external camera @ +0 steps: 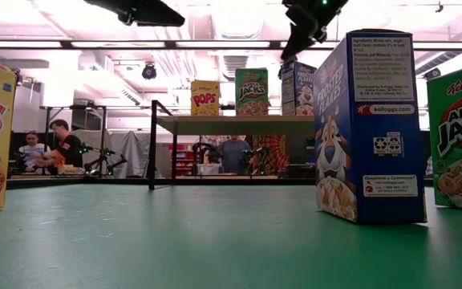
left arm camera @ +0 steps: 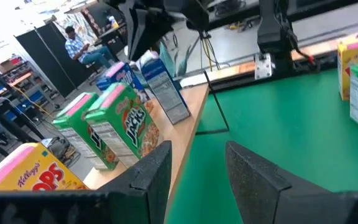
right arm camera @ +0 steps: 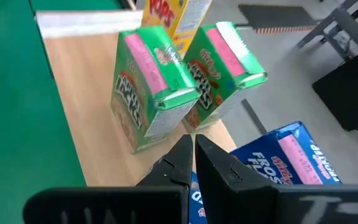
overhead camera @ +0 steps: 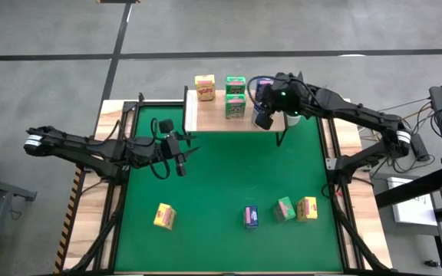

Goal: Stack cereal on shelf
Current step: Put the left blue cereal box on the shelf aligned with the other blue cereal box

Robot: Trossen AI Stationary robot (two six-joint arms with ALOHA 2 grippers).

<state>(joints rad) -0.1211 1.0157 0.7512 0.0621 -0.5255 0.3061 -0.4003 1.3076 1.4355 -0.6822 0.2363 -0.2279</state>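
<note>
Cereal on shelf: one yellow box (overhead camera: 205,87), two green boxes (overhead camera: 235,97) and blue boxes (overhead camera: 262,91) stand on the wooden shelf (overhead camera: 213,123).
Cereal on mat: four boxes (overhead camera: 282,209) near the front edge.
Right gripper (overhead camera: 265,118): above the shelf's blue boxes, fingers pressed together, holding nothing.
Left gripper (overhead camera: 183,162): over the green mat (overhead camera: 221,176), fingers spread, empty.
Low and left wrist views: people (external camera: 62,148) seated in the room beyond.

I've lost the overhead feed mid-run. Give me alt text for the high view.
The right gripper, shut, hovers over the shelf at the far edge of the green table, beside a yellow cereal box and two green ones. The left gripper waits over the mat's left half. Four boxes remain near the front edge.
</note>
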